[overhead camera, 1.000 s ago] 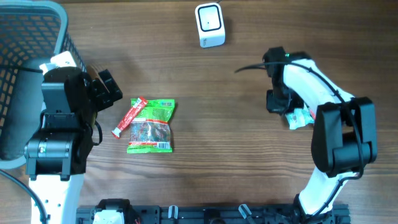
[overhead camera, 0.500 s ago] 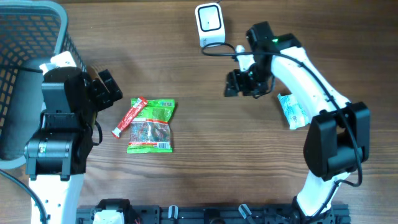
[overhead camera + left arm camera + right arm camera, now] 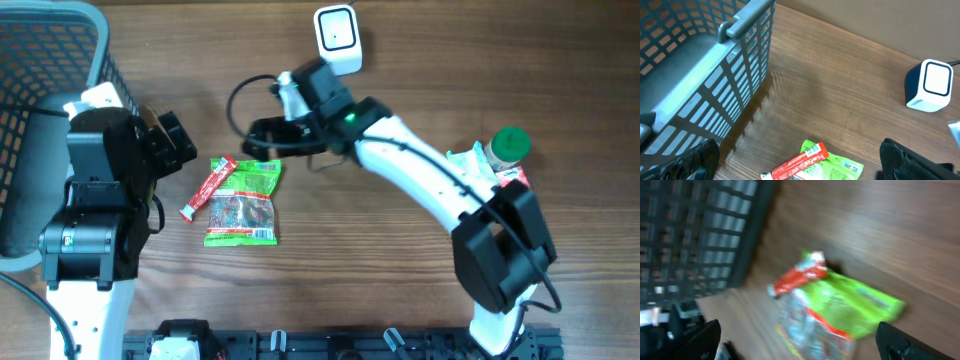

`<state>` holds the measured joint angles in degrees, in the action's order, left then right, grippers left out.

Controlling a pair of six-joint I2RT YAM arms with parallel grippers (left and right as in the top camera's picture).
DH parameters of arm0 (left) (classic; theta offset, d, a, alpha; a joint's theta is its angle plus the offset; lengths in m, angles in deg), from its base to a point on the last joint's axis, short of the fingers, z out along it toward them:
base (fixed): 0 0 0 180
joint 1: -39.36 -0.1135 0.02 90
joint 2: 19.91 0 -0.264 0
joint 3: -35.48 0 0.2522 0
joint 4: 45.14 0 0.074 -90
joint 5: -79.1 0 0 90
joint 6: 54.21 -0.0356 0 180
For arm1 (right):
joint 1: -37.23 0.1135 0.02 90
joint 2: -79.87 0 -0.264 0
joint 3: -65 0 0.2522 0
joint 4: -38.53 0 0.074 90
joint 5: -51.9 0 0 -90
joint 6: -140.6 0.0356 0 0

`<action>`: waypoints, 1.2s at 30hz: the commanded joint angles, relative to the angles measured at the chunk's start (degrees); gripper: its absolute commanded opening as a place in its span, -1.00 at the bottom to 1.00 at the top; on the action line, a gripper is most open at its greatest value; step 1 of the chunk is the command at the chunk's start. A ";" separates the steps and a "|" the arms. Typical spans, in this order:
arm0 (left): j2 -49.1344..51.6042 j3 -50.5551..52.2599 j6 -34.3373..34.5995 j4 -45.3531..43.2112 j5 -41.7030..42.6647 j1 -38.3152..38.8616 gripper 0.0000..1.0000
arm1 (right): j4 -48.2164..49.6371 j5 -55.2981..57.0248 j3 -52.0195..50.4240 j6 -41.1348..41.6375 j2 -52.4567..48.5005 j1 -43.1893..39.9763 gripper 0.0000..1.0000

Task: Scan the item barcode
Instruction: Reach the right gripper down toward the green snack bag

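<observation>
Right tool (image 3: 258,138) spread wide, empty, hovering over counter (image 3: 400,290); green snack packet (image 3: 243,203) just below its tips, red stick (image 3: 207,188) alongside. Left tool (image 3: 180,142) released, packet near.

Through the right wrist camera everything is smeared. The green packet (image 3: 840,310) between the right gripper's fingers (image 3: 700,340) shows no readable print and runs off the bottom edge. The red stick (image 3: 800,277) at its far end and the basket (image 3: 705,225) beyond it are mere blurs. Both fingers are clipped at the bottom corners.

The left gripper's fingers (image 3: 910,160) are clipped the same way, with packet and stick between them cut by the lower edge. Overhead, well back from the right fingers, a green-capped bottle (image 3: 510,143) and a pale pouch (image 3: 468,160) sit partly behind the arm.
</observation>
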<state>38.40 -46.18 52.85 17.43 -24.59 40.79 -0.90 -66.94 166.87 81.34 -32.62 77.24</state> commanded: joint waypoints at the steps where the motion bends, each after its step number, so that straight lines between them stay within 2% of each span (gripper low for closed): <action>1: 0.00 -0.79 -0.28 -0.15 -0.52 -0.33 1.00 | 2.60 5.44 -0.50 8.68 -0.09 3.72 0.91; 5: 0.00 -0.79 -0.28 -0.17 -0.52 -0.33 1.00 | 6.19 13.44 -0.50 11.69 -2.29 7.98 0.43; 10: 0.00 -0.79 -0.28 -0.15 -0.52 -0.33 1.00 | 12.74 15.08 -0.50 11.89 -6.75 11.50 0.29; 14: 0.00 -0.79 -0.28 -0.15 -0.52 -0.33 1.00 | 15.69 15.10 -0.50 11.91 -9.57 12.11 -0.14; 18: 0.00 -0.79 -0.28 -0.15 -0.52 -0.33 1.00 | 15.96 17.53 -0.50 17.49 -11.41 12.11 -0.14; 20: 0.00 -0.79 -0.28 -0.17 -0.52 -0.33 1.00 | 15.63 18.40 -0.50 20.09 -11.96 12.11 -0.02; 22: 0.00 -0.79 -0.28 -0.15 -0.52 -0.33 1.00 | 15.34 18.51 -0.50 21.59 -12.31 12.11 -0.01; 36: 0.00 -0.79 -0.28 -0.15 -0.50 -0.33 1.00 | 15.82 21.38 -0.50 25.42 -16.65 12.48 -0.02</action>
<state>38.40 -46.18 52.85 17.43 -24.79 40.68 14.86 -47.25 166.74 105.42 -47.54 89.37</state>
